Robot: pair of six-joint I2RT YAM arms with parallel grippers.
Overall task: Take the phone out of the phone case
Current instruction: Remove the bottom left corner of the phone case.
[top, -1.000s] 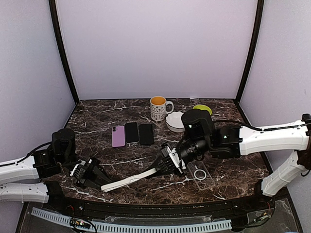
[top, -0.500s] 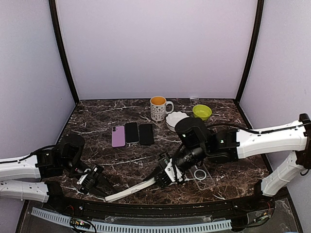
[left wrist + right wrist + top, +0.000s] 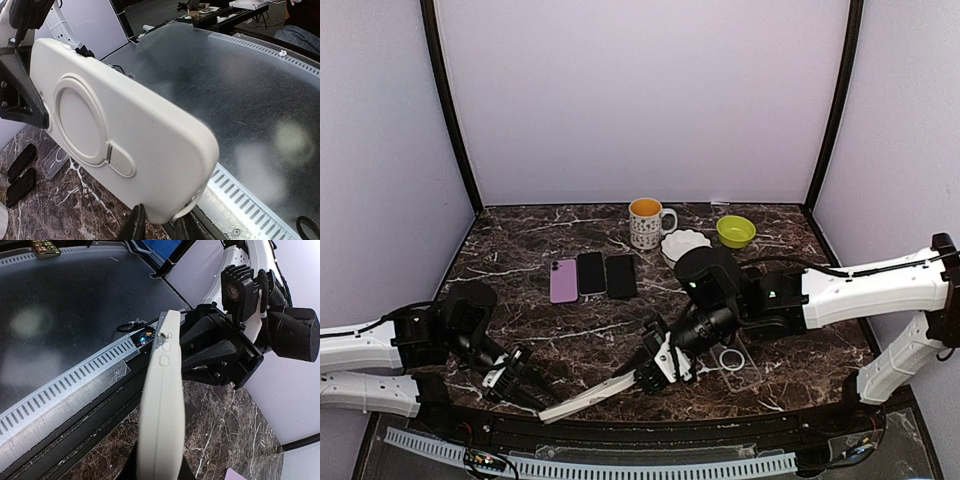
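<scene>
Fingers (image 3: 136, 226) of the left gripper (image 3: 525, 385) pinch one short end of the smooth white phone case (image 3: 595, 397). The right gripper (image 3: 662, 362) pinches the other end, its jaws almost pressed together on the thin edge. So the case hangs tilted in the air between the two arms, just over the near edge of the dark brown marble table (image 3: 520, 240) (it touches nothing but the fingers).

The case looks light and a bit bendy, like soft rubbery plastic. Its back is smooth, so it could slip if the pinch is weak. I think the phone is tucked inside, but that side is turned away and I cannot see it. A phone is stiff and heavier than its case, and its glass could crack if it dropped on the stone.

On the back is a flat round ring (image 3: 82, 122), which is no good for holding. On the thin side are small raised buttons (image 3: 163, 347). I think the best spot to take hold is the soft lip at a corner (image 3: 194, 200). One gripper could peel that corner back while the other holds the far end tight, then push the phone out from behind.
</scene>
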